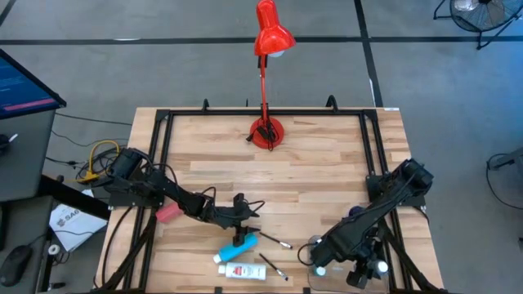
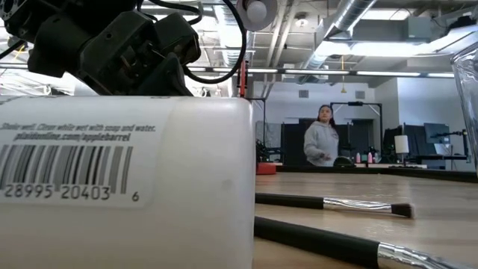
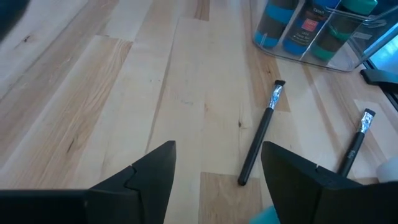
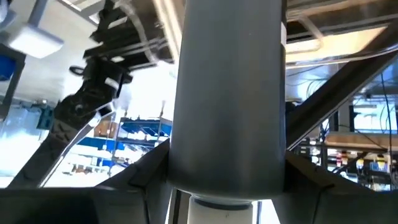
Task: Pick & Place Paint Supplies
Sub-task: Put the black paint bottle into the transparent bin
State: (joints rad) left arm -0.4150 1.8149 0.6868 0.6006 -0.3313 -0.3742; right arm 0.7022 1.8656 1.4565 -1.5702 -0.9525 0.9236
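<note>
while both arms sit over the near half of the wooden table (image 1: pixel 310 175), the left gripper (image 1: pixel 243 231) hangs above the bottom end of a blue paint bottle (image 1: pixel 237 249) that lies on its side. seen from the left wrist, its two dark fingers (image 3: pixel 155 171) stand apart with bare wood between them and nothing clamped; a sliver of teal shows at the edge of that view just beside one finger.

a white tube with a red label (image 1: pixel 243 270) lies just beside the blue bottle, nearer the table's front edge. its barcoded white body (image 2: pixel 123 179) fills the lower left of the low view. two thin dark paintbrushes lie on the wood to the right of the bottle: one brush (image 1: pixel 274 239) farther from the front edge, a second brush (image 1: pixel 274 265) nearer it. both show in the left wrist view (image 3: pixel 261 140) (image 3: pixel 354 143) with silver ferrules, apart from each other.

the right gripper (image 1: pixel 379 267) is at the front right corner, beside a clear tray (image 3: pixel 348 53) holding upright paint bottles. in the right wrist view its fingers are clamped on a grey cylinder (image 4: pixel 230 93), wide and upright between them; what the cylinder is cannot be told.

a pink object (image 1: pixel 167 213) lies under the left arm. a red desk lamp (image 1: pixel 268 49) stands at the far edge. a person (image 2: pixel 323 138) stands in the room behind.
</note>
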